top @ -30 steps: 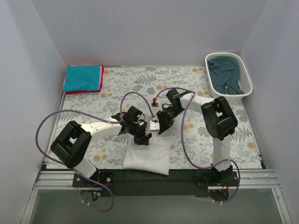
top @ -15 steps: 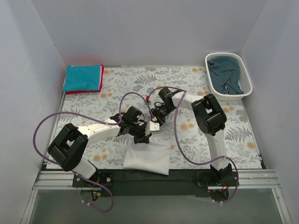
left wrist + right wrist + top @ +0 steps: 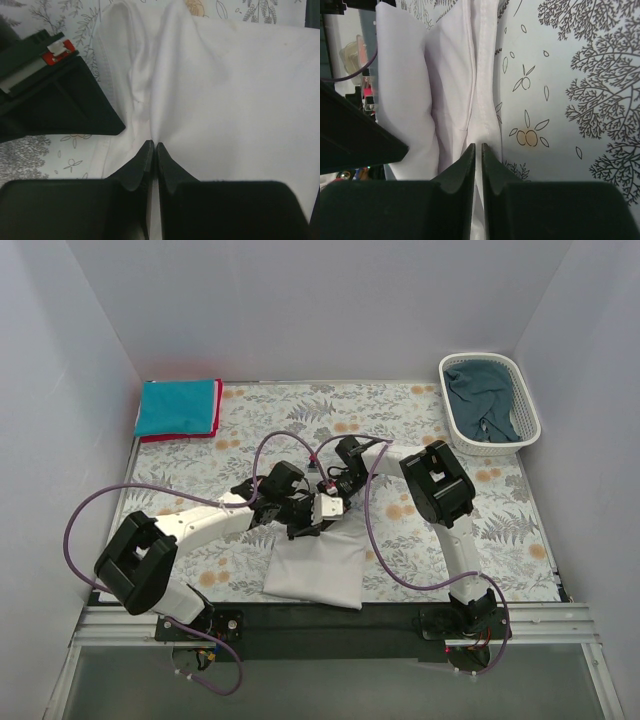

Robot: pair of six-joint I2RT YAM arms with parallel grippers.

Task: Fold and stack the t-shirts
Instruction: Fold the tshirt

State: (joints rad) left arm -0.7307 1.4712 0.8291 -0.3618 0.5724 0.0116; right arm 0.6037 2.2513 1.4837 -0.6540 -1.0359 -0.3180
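Observation:
A folded white t-shirt (image 3: pixel 318 570) lies near the table's front edge, its far edge pulled up. My left gripper (image 3: pixel 303 524) is shut on that far edge of the white t-shirt (image 3: pixel 225 90). My right gripper (image 3: pixel 328 502) is shut on the same shirt's hemmed edge (image 3: pixel 485 95), close beside the left gripper. A bright teal t-shirt (image 3: pixel 176 405) lies folded on a red t-shirt (image 3: pixel 216 410) at the back left corner. A dark blue-teal t-shirt (image 3: pixel 482 400) lies crumpled in the basket.
A white slatted basket (image 3: pixel 520 390) stands at the back right corner. The floral tablecloth (image 3: pixel 300 420) covers the table. Purple cables loop off both arms over the cloth. Grey walls close the table on three sides.
The left gripper has risen a little and the right gripper has moved left and down, both holding the white shirt's far edge. The shirt's far edge is drawn up and its far corners pulled in.

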